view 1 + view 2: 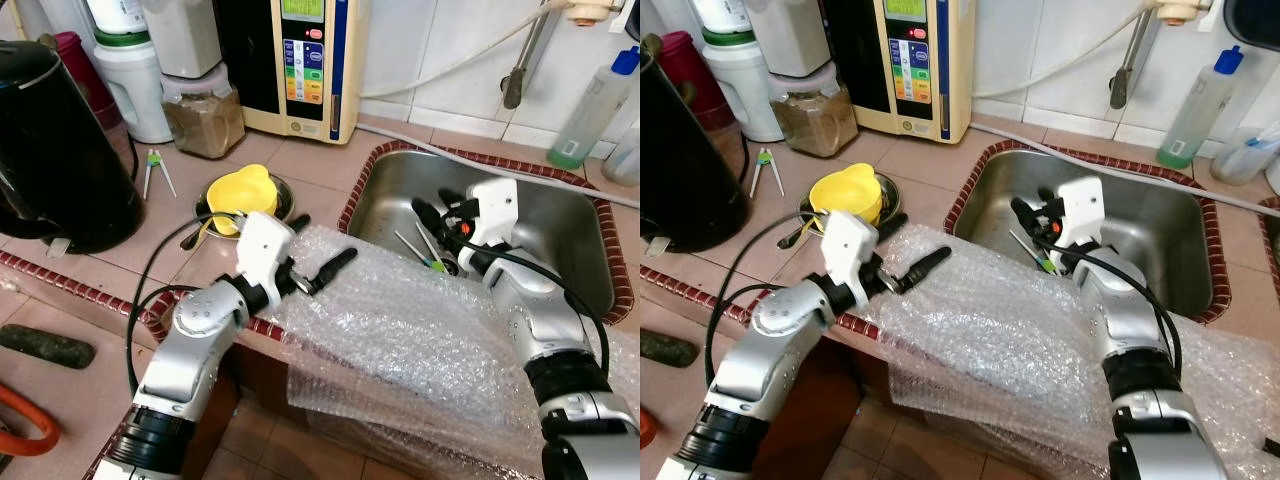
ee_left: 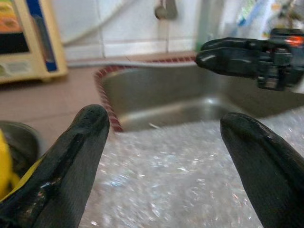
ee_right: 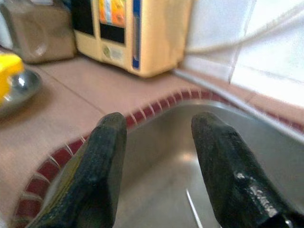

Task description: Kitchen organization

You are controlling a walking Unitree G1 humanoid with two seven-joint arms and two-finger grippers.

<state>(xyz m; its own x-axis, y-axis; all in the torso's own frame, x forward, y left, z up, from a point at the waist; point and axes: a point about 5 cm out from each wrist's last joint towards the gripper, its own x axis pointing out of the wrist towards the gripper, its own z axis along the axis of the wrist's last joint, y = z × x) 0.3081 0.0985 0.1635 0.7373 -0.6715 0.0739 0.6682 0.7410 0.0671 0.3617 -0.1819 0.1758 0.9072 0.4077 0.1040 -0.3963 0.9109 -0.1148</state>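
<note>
A sheet of clear bubble wrap [image 1: 400,335] lies over the counter edge and the front rim of the steel sink [image 1: 570,235], and hangs down toward the floor. My left gripper [image 1: 325,245] is open just above the wrap's left end, with nothing between its fingers [image 2: 71,166]. Beside it, a yellow cup [image 1: 240,195] sits in a small metal bowl [image 1: 280,200]. My right gripper [image 1: 435,207] is open over the sink's left part, pointing toward the counter. Thin green-tipped utensils [image 1: 428,257] lie in the sink under it.
A black kettle [image 1: 55,150] stands at the counter's left. Along the back wall are a jar of brown powder [image 1: 205,118] and a cream water machine [image 1: 300,60]. A green-tipped tool [image 1: 155,170] lies on the tiles. A plastic bottle [image 1: 590,100] stands behind the sink.
</note>
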